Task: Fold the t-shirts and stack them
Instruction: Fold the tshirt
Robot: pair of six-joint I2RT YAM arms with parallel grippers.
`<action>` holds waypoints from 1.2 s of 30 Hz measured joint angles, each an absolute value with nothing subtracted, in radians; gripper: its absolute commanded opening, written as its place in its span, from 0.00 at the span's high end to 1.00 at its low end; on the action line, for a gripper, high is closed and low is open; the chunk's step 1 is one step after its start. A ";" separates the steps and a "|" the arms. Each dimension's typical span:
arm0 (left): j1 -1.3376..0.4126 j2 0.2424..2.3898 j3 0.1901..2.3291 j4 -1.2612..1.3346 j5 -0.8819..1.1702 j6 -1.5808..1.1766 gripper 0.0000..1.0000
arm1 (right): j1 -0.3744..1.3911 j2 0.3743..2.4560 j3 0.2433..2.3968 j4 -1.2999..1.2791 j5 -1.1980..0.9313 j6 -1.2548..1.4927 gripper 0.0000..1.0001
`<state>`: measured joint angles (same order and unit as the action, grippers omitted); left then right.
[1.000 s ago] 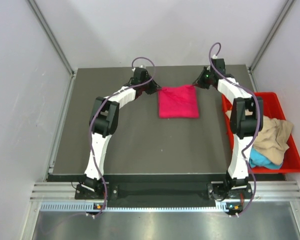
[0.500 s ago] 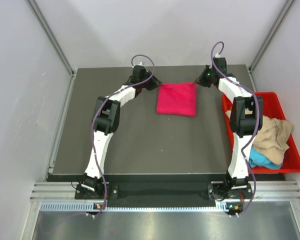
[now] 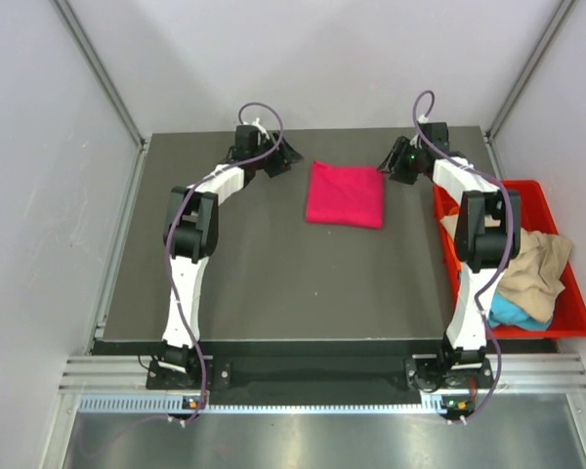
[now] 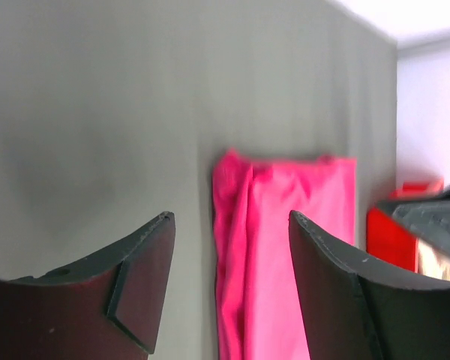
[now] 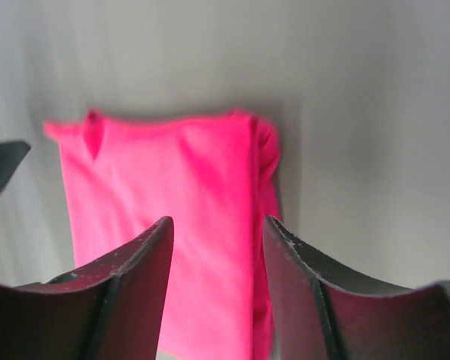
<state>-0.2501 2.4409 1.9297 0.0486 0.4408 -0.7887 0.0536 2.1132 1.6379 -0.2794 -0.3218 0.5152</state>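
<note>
A folded magenta-pink t-shirt [image 3: 345, 193] lies flat at the far middle of the dark table [image 3: 273, 283]. My left gripper [image 3: 285, 155] hovers just left of its far left corner, jaws open and empty; its wrist view shows the pink t-shirt [image 4: 285, 247] below the gripper [image 4: 232, 217]. My right gripper [image 3: 386, 162] stands just right of the far right corner, open and empty too, with the pink t-shirt [image 5: 172, 225] under the gripper [image 5: 217, 221]. A tan-beige t-shirt [image 3: 532, 264] and a turquoise-blue t-shirt [image 3: 513, 313] lie crumpled in the bin.
A rigid red plastic bin [image 3: 576, 308] sits at the table's right edge beside the right arm; a piece of the red bin [image 4: 394, 232] shows in the left wrist view. Grey walls enclose the table on three sides.
Both grippers have opened and let go of the pink t-shirt's far corners. The left arm has drawn outward to the left; the right arm has hardly moved sideways. The shirt has settled flat.
</note>
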 measured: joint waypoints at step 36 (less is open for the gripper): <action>-0.279 2.553 1.991 0.083 0.622 -0.783 0.45 | 0.018 2.147 1.565 -0.319 -0.459 0.316 0.50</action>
